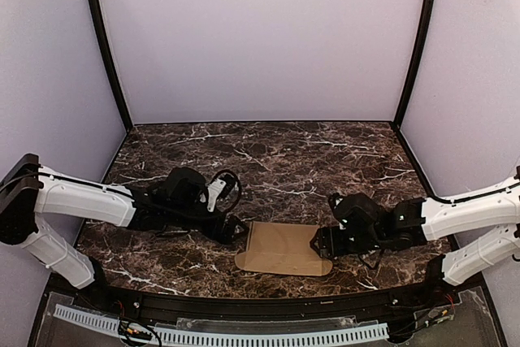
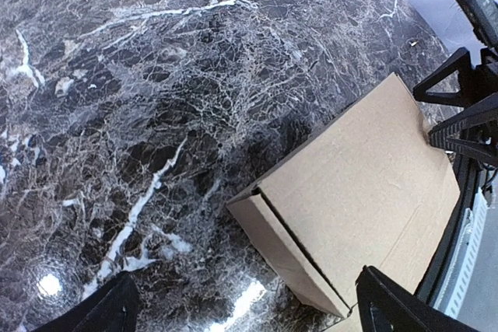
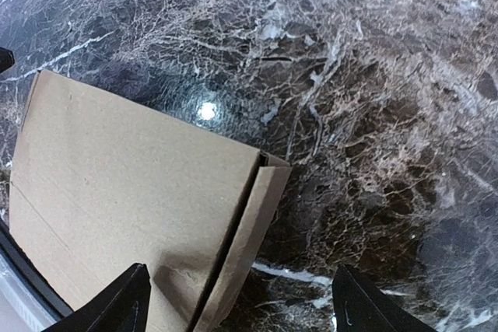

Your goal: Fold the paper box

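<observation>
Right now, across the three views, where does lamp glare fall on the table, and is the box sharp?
Left wrist: bright spot on the table lower left, a streak by the box, box sharp. Right wrist: spot just beyond the box's far edge, box sharp. Top: even light, no hot spot.

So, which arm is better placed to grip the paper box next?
Probably right: the right gripper faces one end of the paper box, that wall between its open jaws. The left gripper, also open, faces a corner.
</observation>
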You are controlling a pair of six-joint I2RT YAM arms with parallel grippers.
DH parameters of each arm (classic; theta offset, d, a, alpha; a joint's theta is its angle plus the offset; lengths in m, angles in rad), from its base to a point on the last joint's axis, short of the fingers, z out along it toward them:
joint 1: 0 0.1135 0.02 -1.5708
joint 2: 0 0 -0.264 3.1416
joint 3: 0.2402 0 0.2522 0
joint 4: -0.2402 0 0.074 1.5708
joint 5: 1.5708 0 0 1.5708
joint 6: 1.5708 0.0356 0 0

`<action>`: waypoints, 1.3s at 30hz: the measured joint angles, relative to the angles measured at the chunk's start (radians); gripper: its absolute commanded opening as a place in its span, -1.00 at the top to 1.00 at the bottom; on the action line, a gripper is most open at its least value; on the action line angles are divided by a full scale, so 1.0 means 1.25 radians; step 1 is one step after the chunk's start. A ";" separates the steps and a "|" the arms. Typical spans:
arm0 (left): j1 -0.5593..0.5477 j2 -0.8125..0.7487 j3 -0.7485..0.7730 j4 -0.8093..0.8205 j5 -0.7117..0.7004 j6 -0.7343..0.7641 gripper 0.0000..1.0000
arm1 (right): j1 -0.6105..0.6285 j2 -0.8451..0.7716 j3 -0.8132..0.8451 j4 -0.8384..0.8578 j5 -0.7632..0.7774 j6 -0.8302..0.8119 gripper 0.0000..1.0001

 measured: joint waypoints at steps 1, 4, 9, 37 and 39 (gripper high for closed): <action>0.009 0.000 -0.003 0.003 0.020 -0.008 -0.97 | -0.010 -0.007 -0.013 0.012 -0.020 0.006 -0.58; 0.033 0.000 -0.008 0.012 0.080 -0.033 -0.97 | -0.039 -0.027 -0.048 0.056 -0.083 0.021 -0.57; 0.060 0.011 -0.017 0.046 0.193 -0.086 -0.97 | -0.067 -0.036 -0.076 0.128 -0.162 0.046 -0.45; 0.120 0.119 -0.089 0.189 0.375 -0.312 -0.97 | -0.088 0.080 -0.114 0.407 -0.257 0.104 0.67; 0.122 0.111 -0.101 0.197 0.375 -0.325 -0.97 | -0.088 0.094 -0.114 0.432 -0.262 0.106 0.71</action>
